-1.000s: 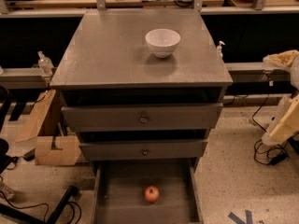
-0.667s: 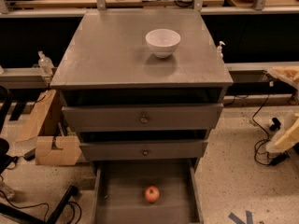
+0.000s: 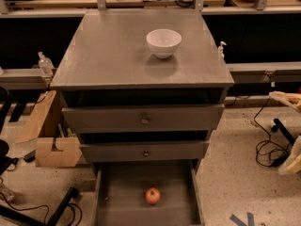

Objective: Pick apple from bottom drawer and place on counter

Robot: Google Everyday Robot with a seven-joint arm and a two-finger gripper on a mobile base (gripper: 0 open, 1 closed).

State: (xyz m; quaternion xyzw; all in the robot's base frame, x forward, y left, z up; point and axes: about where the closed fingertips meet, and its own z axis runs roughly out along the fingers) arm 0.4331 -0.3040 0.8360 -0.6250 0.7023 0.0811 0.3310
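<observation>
Here, apple (image 3: 152, 196) (in bottom drawer (image 3: 123, 185)) sits well apart from pincer (image 3: 292, 147).

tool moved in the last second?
Yes. The tool, at the frame's right edge, has dropped lower and slightly rightward, away from the counter's front right corner.

Gripper (image 3: 290, 131) sits at the far right edge of the frame, mid-height and partly cut off. Only pale cream parts show, one upper piece pointing left and one lower piece below it. Rest of the arm is out of frame.
</observation>
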